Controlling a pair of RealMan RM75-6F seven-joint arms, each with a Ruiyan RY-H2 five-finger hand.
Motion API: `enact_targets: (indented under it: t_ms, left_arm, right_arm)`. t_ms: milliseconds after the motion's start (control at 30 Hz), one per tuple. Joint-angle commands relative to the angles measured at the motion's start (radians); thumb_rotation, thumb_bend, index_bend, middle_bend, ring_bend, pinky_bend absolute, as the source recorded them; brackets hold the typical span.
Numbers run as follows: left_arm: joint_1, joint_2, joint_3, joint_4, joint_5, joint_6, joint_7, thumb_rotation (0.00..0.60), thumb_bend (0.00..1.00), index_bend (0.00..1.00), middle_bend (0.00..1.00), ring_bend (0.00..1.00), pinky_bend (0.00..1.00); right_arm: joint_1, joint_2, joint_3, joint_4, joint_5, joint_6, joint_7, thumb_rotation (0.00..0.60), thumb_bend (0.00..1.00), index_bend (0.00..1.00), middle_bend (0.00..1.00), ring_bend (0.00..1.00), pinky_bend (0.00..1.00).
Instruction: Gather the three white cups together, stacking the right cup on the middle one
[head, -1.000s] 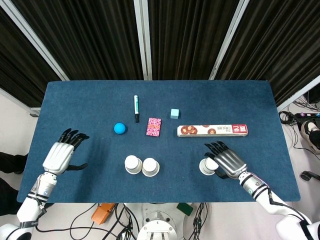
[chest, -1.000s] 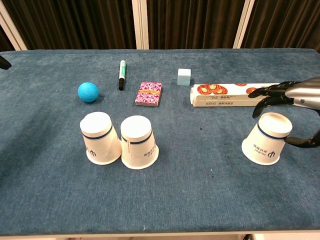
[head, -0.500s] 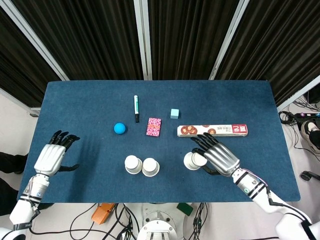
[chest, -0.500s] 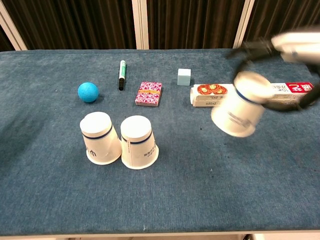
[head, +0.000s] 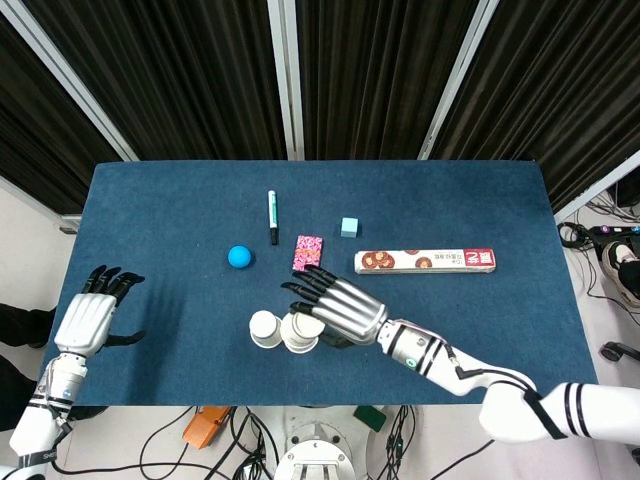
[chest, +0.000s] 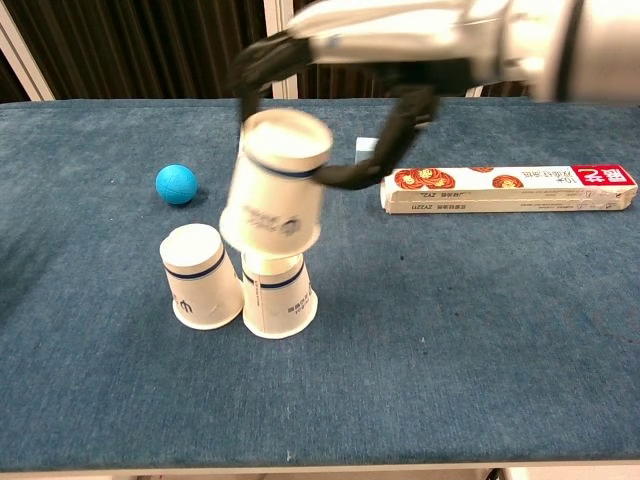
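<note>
Right hand (chest: 380, 60) holds the right cup (chest: 275, 182) upside down, fingers closed round its upper part; the cup is tilted and motion-blurred, raised directly over the middle cup (chest: 278, 298), its rim overlapping that cup's top in the chest view; full seating cannot be told. Left cup (chest: 200, 276) stands inverted on the blue table (chest: 450, 350), touching the middle cup. Left hand (head: 88, 318) hovers at the table's left edge, fingers spread, holding nothing. Behind the cups: blue ball (chest: 176, 184), marker (head: 271, 216), patterned card pack (head: 308, 251), pale cube (head: 349, 227), long biscuit box (chest: 505, 188).
</note>
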Motion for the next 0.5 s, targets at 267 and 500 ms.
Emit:
enact_targets:
  t_ms: [267, 500]
  left_arm:
    - [0.009, 0.004, -0.004, -0.002, -0.005, -0.006, -0.005, 0.588, 0.12, 0.2, 0.18, 0.09, 0.0]
    - [0.016, 0.006, -0.007, 0.0, -0.01, -0.008, -0.01, 0.589, 0.12, 0.2, 0.18, 0.09, 0.0]
  right_arm:
    - [0.155, -0.119, 0.012, 0.07, 0.227, -0.033, -0.162, 0.6, 0.55, 0.4, 0.13, 0.0, 0.05]
    - [0.208, -0.128, -0.013, 0.065, 0.312, -0.001, -0.219, 0.6, 0.55, 0.39, 0.13, 0.0, 0.05]
